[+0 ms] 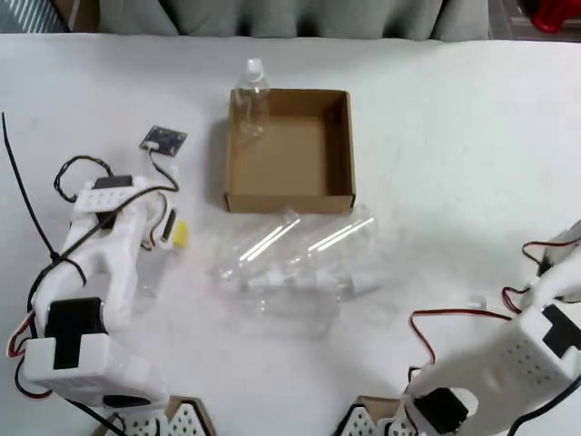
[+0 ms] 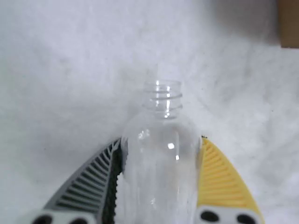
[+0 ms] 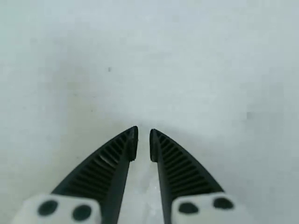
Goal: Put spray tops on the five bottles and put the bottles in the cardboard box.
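High view: the cardboard box [image 1: 289,202] sits toward the far edge of the table [image 1: 454,136], with a capped bottle [image 1: 251,95] upright in its far left corner. Clear bottles [image 1: 290,245] and loose spray tops [image 1: 356,284] lie just before the box, mid-table. Left wrist view: the left gripper [image 2: 160,142] pinches an uncapped bottle [image 2: 161,186] below its threaded neck. Right wrist view: the right gripper [image 3: 143,139] hangs over the table, its fingers all but pressed together

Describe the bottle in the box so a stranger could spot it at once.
Find the cardboard box in the middle of the table. In its far left corner stands a clear bottle. Unlike the bottles lying in front of the box, it is upright and wears a white spray top.
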`<action>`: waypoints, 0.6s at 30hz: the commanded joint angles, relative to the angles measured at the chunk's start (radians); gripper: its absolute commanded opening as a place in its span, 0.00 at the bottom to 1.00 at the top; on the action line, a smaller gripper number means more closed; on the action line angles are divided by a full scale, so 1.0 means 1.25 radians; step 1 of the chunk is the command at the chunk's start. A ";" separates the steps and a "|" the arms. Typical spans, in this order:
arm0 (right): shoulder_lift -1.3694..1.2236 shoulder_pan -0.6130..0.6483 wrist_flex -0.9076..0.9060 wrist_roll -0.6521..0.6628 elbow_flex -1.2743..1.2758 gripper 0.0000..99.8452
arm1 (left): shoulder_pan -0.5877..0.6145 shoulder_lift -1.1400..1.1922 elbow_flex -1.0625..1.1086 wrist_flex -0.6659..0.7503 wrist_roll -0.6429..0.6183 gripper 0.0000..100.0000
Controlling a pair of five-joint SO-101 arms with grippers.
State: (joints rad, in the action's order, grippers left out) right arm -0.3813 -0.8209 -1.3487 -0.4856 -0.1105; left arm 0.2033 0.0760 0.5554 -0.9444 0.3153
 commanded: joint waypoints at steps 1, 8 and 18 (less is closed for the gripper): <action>0.012 -0.004 -0.004 0.155 -0.113 0.02 | -0.007 -0.035 -0.012 0.012 0.001 0.02; 0.017 -0.025 -0.137 0.244 -0.162 0.02 | -0.007 -0.036 -0.012 0.014 0.038 0.02; 0.020 -0.006 -0.298 0.217 -0.140 0.02 | -0.007 -0.036 -0.012 0.014 0.038 0.02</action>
State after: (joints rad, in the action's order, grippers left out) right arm -0.3813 -0.8408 -1.6709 -0.2094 -0.2685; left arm 0.2033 0.0760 0.5554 -0.9444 0.3521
